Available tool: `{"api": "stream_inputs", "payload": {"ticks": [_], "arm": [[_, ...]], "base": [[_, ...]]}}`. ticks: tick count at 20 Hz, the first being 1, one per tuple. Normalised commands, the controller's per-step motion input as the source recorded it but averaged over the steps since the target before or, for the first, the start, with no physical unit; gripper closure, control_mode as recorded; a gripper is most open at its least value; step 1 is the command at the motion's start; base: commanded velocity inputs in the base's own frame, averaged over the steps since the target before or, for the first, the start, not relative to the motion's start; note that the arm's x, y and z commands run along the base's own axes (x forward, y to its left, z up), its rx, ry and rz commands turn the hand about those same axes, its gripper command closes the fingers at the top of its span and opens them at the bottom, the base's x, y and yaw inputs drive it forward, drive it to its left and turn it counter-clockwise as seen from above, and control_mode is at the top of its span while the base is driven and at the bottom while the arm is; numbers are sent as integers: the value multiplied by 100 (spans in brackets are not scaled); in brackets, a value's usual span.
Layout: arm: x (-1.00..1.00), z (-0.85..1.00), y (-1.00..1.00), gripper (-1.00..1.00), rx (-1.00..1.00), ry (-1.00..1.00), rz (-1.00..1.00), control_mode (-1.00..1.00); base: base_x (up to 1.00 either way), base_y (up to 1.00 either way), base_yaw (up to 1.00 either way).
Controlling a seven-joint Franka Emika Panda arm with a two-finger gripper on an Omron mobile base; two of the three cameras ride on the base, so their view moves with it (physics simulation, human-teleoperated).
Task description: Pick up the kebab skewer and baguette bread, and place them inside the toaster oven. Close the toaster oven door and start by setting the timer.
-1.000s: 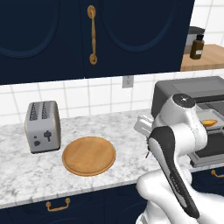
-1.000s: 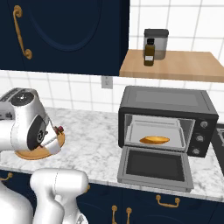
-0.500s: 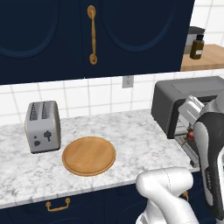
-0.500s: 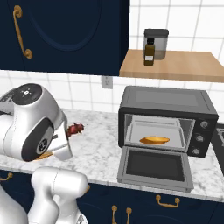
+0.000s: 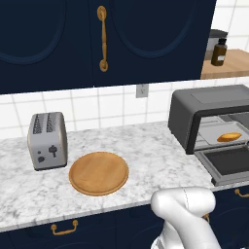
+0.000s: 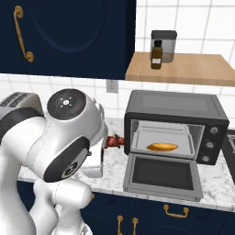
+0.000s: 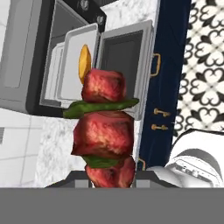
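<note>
My gripper [image 7: 111, 177] is shut on the kebab skewer [image 7: 104, 127], whose red meat chunks and green pieces rise right in front of the hand camera. In the right base view the skewer's tip [image 6: 114, 141] pokes out from behind my arm, just left of the toaster oven [image 6: 176, 110]. The toaster oven door [image 6: 160, 174] hangs open, folded down flat. The golden baguette bread [image 6: 161, 147] lies on the tray inside; it also shows as baguette bread [image 5: 228, 137] and, above the skewer, as baguette bread [image 7: 84, 61].
A silver two-slot toaster [image 5: 47, 140] and a round wooden board [image 5: 98, 172] sit on the marble counter [image 5: 151, 155] to the left. A brown bottle [image 6: 157, 54] and a canister [image 6: 164, 42] stand on the wooden shelf above the oven. Dark cabinets hang overhead.
My arm has swung right, carrying the skewer from above the wooden board to just beside the open oven. The grip on it has stayed the same.
</note>
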Motion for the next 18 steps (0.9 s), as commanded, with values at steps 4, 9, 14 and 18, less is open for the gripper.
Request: {"api": "stream_inputs", "payload": {"ticks": [4,9,14,18], "arm": [[41,-18,-57,100,2,-18,-8,-100],[63,-61,-48,100,0,-18,-8,-100],[82,-36,-42,100,2,-8,-8,-100],[73,-31,-51,100,7,0,-3,-100]], "base": [[0,0,0],[0,0,0],[0,0,0],[0,0,0]]}}
